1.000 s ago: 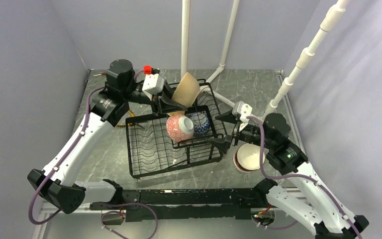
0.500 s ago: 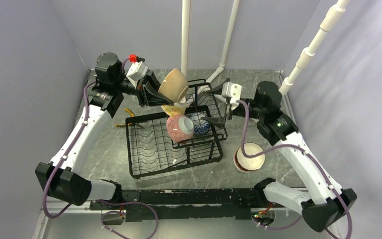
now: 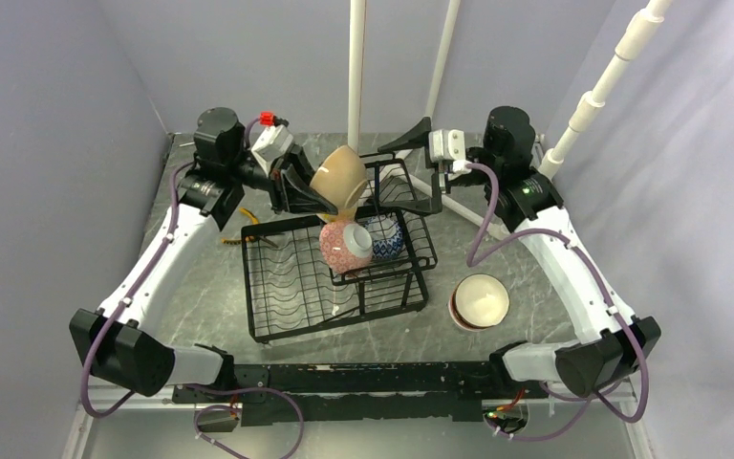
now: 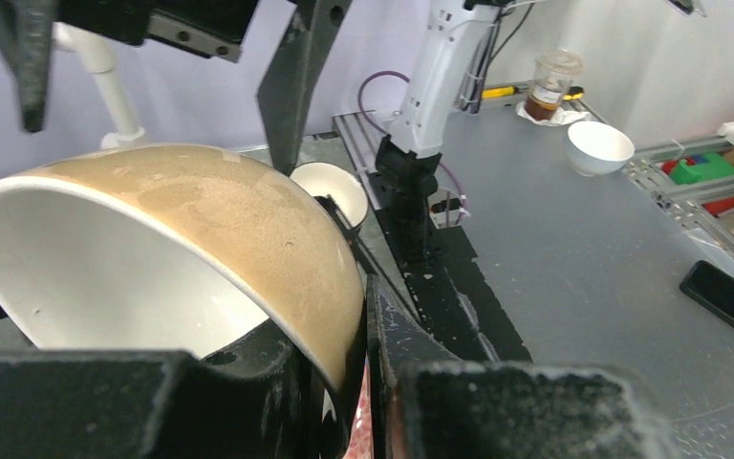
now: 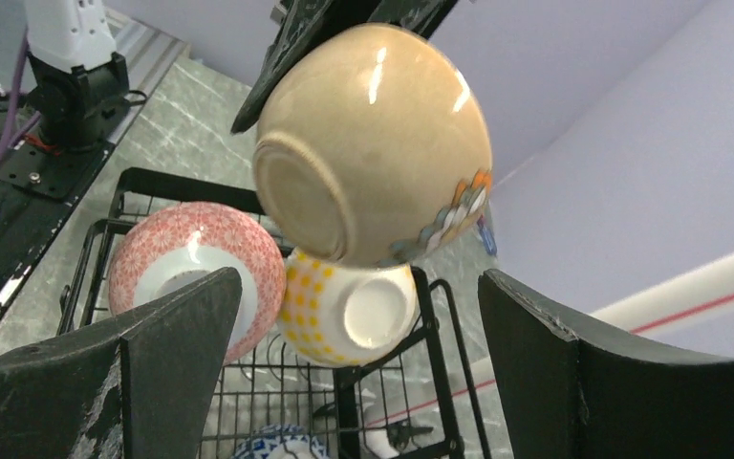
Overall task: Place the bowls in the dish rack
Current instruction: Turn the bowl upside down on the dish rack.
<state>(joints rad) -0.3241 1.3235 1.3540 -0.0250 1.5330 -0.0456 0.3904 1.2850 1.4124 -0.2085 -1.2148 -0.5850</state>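
We hold a round tan ceramic bowl (image 3: 339,172) over the black wire rack (image 3: 285,287).
Left end effector (image 3: 317,194) pinches its rim; right end effector (image 3: 422,172) gapes wide, empty.

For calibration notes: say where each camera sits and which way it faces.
Top external: above, behind the bases, looking down on the dish rack; both arms show.
Left wrist: on the left gripper, facing the right arm's base over the held tan bowl; fingers show.
Right wrist: on the open right gripper, looking down at the rack; fingers show.
All share the tan bowl.
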